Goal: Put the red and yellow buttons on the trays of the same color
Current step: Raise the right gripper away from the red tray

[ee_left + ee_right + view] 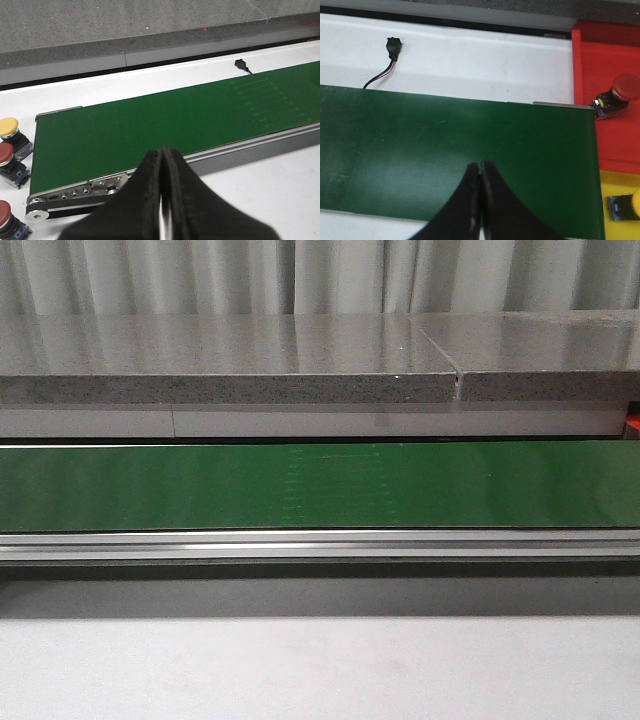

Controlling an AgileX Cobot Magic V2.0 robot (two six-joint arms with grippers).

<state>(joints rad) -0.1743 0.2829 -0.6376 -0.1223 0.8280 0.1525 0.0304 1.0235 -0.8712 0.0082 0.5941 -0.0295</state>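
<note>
1. The long green conveyor belt runs bare across the front view, with neither arm nor button in sight there.
2. At the belt's end in the right wrist view, a flat red plastic tray already carries one red-capped push button; just beside it, a yellow tray holds a yellow button, partly cut off by the frame.
3. At the belt's other end, the left wrist view shows a yellow mushroom-cap button and two red ones waiting on the white table.
4. The buttons look small, rigid and light, with smooth domed caps likely to slip; the squarer dark body below seems the safer hold.
5. The left gripper hangs above the belt edge, fingers pressed together, holding nothing.
6. The right gripper is likewise pinched together and empty.
</note>
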